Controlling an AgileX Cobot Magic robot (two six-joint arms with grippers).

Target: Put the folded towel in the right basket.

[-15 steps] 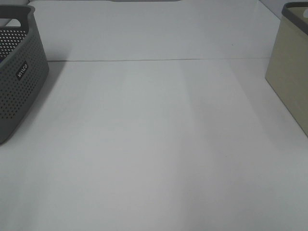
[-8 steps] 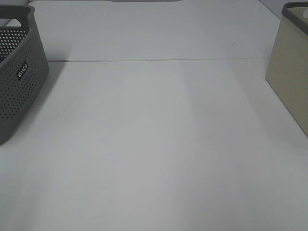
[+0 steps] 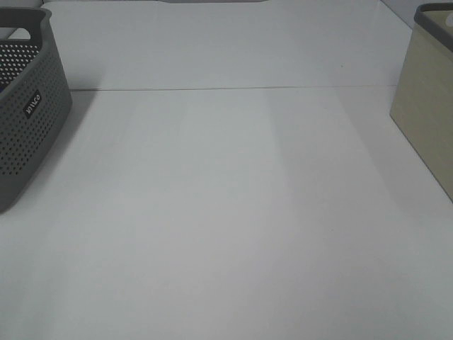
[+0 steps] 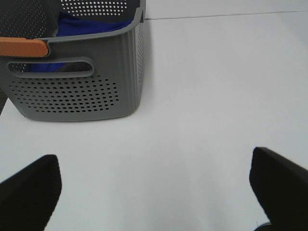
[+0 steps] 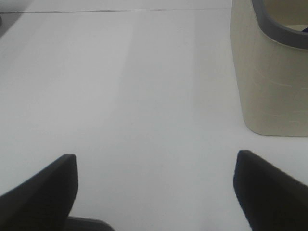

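**Reporter:** At the near edge of the white table (image 3: 226, 234), were both grippers empty?

**Photographer:** Yes. The left gripper (image 4: 154, 187) and the right gripper (image 5: 154, 185) each hung with fingers spread wide and nothing between them, bare tabletop showing in the gap. Neither arm appeared in the high camera at all, though the right one was still moving.

**Reporter:** Where was the folded towel?

**Photographer:** Blue cloth, most likely the folded towel (image 4: 94, 24), lay inside the grey perforated basket (image 4: 77, 82) at the table's left edge. The beige basket (image 5: 269, 72), the one the task calls the right basket, stood at the right edge, well apart from it. The baskets sat at opposite edges, probably so each arm could serve its own side and the middle stayed open for a handover.

**Reporter:** Did every camera show that?

**Photographer:** No. Only the left wrist camera looked over the grey rim and through the handle slot to the blue cloth, and it also caught an orange strip (image 4: 23, 46) along the rim. From the high camera the grey basket (image 3: 28, 106) was cropped and its contents hidden, and the beige basket (image 3: 428, 106) showed only one wall. The right wrist view showed the beige basket's dark rim; only part of its inside could be made out.
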